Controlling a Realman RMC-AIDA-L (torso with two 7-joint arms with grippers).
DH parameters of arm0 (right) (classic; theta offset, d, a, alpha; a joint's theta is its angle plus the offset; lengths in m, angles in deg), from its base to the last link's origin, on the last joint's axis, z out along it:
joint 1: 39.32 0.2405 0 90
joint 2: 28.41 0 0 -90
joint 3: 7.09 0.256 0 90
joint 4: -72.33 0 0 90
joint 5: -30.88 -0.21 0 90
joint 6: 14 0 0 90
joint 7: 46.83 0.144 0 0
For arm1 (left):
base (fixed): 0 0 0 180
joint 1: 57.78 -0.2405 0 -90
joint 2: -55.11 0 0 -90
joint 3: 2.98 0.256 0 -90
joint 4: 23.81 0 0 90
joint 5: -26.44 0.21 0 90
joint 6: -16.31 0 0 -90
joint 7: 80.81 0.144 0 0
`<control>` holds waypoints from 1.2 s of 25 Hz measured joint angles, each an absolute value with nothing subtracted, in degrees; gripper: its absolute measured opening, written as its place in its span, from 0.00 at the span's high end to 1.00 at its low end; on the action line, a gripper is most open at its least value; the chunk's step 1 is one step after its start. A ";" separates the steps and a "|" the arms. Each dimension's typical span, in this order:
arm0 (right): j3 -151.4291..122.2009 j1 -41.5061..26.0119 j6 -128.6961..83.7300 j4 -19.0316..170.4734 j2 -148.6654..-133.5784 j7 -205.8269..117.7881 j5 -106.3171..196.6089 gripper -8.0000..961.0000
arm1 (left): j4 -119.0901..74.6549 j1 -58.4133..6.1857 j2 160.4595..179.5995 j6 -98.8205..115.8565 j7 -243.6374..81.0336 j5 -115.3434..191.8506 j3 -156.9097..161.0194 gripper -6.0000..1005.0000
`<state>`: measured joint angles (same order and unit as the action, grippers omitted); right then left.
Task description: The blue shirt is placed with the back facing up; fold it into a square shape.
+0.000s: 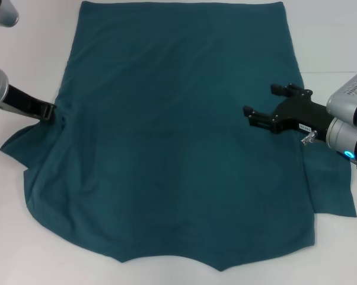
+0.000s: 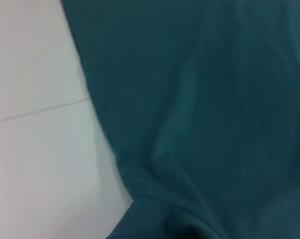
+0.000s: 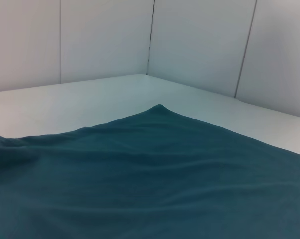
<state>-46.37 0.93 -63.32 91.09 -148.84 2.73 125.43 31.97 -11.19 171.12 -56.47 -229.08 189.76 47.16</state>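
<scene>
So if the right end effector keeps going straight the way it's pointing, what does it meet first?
Nothing solid, probably. The right end effector, open, points toward the robot's left across the shirt. Only flat fabric lies beneath that line, and the left end effector at the far edge comes much later. Its height is unclear.

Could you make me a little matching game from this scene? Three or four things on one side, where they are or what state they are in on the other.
Things:
1. large dark teal-blue cotton shirt
2. left end effector
3. right end effector
4. white table

Places or states:
A. open, over the shirt's right side
B. at the shirt's left edge
C. spread flat, plain side up
D. beneath everything

Pairs: 1-C, 2-B, 3-A, 4-D
</scene>
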 joint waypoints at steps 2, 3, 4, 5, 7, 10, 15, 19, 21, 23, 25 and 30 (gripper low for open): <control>-46.37 0.85 -63.32 91.13 -148.82 2.73 125.42 0.07 | 32.67 -10.94 171.51 -56.65 -229.12 189.82 47.21 0.98; -46.38 0.84 -63.32 91.13 -148.82 2.74 125.43 0.07 | 33.44 -10.77 171.74 -56.90 -229.13 189.84 47.23 0.98; -46.40 0.83 -63.32 91.13 -148.82 2.73 125.42 0.07 | 33.98 -10.67 171.85 -57.07 -229.14 189.86 47.23 0.98; -46.42 0.84 -63.32 91.13 -148.82 2.74 125.43 0.07 | 34.93 -10.55 172.01 -57.43 -229.15 189.94 47.26 0.98; -46.44 0.84 -63.32 91.13 -148.82 2.74 125.43 0.07 | 36.09 -10.38 172.19 -57.92 -229.17 190.03 47.30 0.98; -46.39 0.81 -63.32 91.13 -148.81 2.74 125.43 0.07 | 37.30 -10.00 172.33 -58.72 -229.24 190.05 47.31 0.98; -46.37 0.69 -63.31 91.10 -148.82 2.73 125.45 0.07 | 38.62 -9.81 172.26 -59.63 -229.47 190.09 48.37 0.98; -46.37 0.67 -63.30 91.03 -148.82 2.74 125.45 0.07 | 37.65 -10.21 171.18 -59.78 -231.26 190.17 50.40 0.98; -46.40 0.67 -63.31 91.02 -148.86 2.74 125.45 0.07 | 36.71 -10.94 170.53 -59.57 -232.17 190.18 51.95 0.98; -46.44 0.66 -63.30 91.03 -148.89 2.74 125.44 0.07 | 36.36 -11.75 170.25 -59.24 -232.70 190.19 53.16 0.98; -46.45 0.67 -63.32 91.04 -148.90 2.74 125.43 0.07 | 36.17 -12.68 170.02 -58.82 -233.47 190.19 54.35 0.98; -46.46 0.86 -63.39 91.05 -148.91 2.74 125.39 0.07 | 36.00 -14.18 169.04 -58.68 -235.56 190.28 57.17 0.98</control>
